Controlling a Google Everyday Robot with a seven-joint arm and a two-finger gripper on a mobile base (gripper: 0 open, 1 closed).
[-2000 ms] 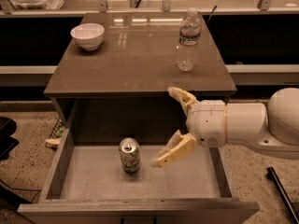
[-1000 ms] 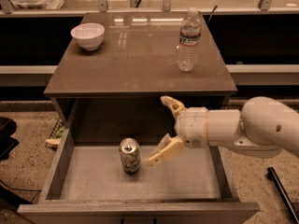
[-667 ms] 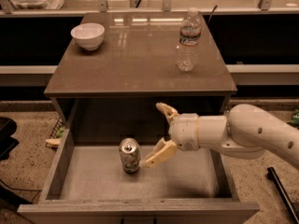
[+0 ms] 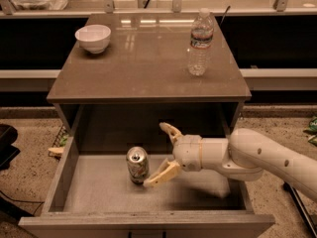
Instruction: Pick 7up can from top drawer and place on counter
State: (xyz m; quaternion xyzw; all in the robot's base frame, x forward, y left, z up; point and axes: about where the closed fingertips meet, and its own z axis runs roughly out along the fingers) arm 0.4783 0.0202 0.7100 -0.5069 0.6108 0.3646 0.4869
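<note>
The 7up can [image 4: 137,165] stands upright on the flat grey bottom of the open top drawer [image 4: 99,192], left of centre. My gripper [image 4: 161,155] reaches into the drawer from the right and is open. Its lower finger [image 4: 161,175] lies just right of the can's base, close to or touching it. The upper finger [image 4: 171,132] is behind and to the right of the can. The glossy brown counter [image 4: 143,58] lies above the drawer.
A white bowl [image 4: 93,37] sits at the counter's back left. A clear plastic water bottle [image 4: 200,42] stands at its back right. The drawer's front panel [image 4: 148,227] is nearest the camera. My white arm [image 4: 267,160] crosses the drawer's right side.
My gripper has moved left inside the drawer, closing in on the can. The can has not moved.
</note>
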